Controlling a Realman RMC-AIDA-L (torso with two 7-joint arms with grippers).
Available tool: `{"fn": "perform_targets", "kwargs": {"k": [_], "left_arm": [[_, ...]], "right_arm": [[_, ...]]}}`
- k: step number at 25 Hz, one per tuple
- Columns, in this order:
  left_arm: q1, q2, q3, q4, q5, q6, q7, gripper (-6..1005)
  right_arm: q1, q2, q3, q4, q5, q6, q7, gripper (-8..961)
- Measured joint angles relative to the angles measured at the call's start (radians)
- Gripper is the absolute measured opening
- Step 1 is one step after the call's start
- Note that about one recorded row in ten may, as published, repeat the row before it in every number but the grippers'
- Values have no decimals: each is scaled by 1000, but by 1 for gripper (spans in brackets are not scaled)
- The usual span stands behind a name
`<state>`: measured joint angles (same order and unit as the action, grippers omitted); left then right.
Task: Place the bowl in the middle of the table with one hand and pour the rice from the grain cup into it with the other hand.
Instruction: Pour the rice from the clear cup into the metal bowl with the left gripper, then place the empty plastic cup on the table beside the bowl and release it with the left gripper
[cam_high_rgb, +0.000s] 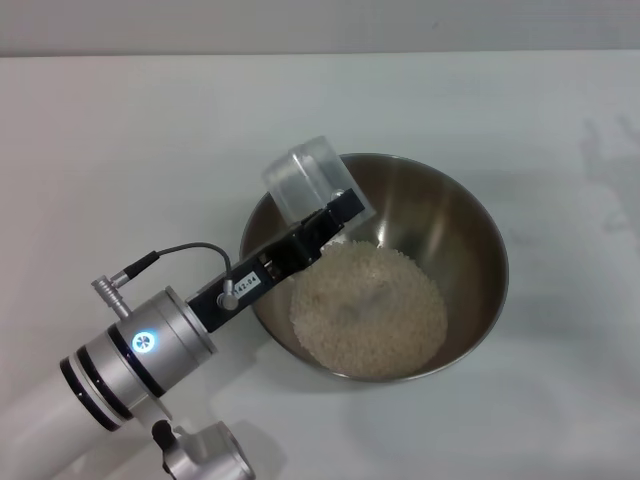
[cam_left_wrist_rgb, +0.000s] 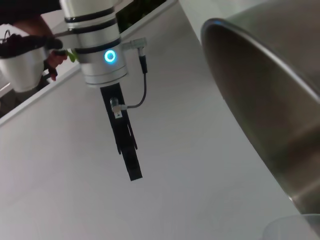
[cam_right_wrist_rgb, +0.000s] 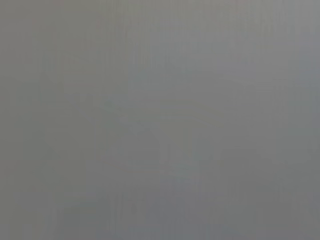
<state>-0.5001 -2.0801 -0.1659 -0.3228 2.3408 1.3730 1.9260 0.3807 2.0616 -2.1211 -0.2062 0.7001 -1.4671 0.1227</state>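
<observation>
A plain white tabletop (cam_high_rgb: 120, 130) stretches in front of me, and the steel bowl (cam_high_rgb: 455, 235) stands on it near the middle, with a pale heap of rice (cam_high_rgb: 368, 310) lying in its bottom. My left gripper (cam_high_rgb: 325, 228) reaches in over the bowl's near-left rim, jaws clenched on the clear grain cup (cam_high_rgb: 305, 180), which is tipped on its side above the far-left rim with its mouth toward the bowl. My right gripper is out of sight in the head view, and its wrist camera gives only flat grey.
</observation>
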Motion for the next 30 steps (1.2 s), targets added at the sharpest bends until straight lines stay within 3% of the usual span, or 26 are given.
{"fn": "perform_targets", "kwargs": {"k": [16, 17, 18, 21, 25, 26, 27, 29, 30], "left_arm": [[12, 0, -24, -32, 18, 9, -22, 49], [14, 0, -79, -67, 17, 21, -158, 50], [14, 0, -79, -67, 17, 21, -158, 50], [31, 0, -171, -113, 16, 26, -402, 51], [52, 0, -240, -139, 15, 26, -583, 53], [61, 0, -263, -147, 15, 26, -663, 53], [89, 0, -324, -158, 15, 27, -871, 53], [95, 0, -342, -159, 15, 26, -925, 54], [110, 0, -383, -158, 12, 15, -1063, 55]], "right_arm": [[13, 0, -5, -1, -1, 10, 6, 426], [15, 0, -5, -1, -1, 10, 8, 426], [15, 0, -5, -1, -1, 10, 8, 426], [17, 0, -5, -3, -1, 10, 11, 426], [22, 0, -5, -10, -1, 10, 16, 426], [24, 0, -5, -10, -1, 10, 19, 426], [28, 0, -5, -8, -1, 10, 28, 426], [31, 1, -5, -7, -1, 11, 36, 426], [33, 1, -4, -6, -1, 11, 43, 426]]}}
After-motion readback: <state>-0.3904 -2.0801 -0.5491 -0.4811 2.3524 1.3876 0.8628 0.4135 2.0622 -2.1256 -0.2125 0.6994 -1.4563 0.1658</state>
